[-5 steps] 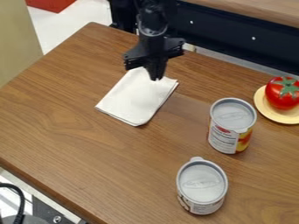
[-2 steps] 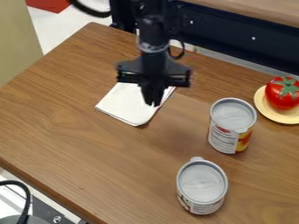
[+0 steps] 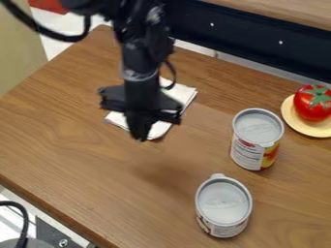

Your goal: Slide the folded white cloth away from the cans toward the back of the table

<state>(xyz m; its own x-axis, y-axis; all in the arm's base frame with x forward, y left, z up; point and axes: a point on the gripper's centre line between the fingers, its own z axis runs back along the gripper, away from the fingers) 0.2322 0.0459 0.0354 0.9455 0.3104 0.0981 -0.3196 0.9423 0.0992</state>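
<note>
By the folded white cloth (image 3: 186,94), the black two-finger gripper (image 3: 140,134) hangs, tips together, holding nothing; the folds look done, what remains is unclear.

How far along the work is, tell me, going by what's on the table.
Looks done: the tomato sits on the yellow plate; the white cloth lies folded. In hand: the gripper is over the cloth's near end, carrying nothing visible. Left: hard to judge; the nearer can and farther can stand apart, lids on.
</note>
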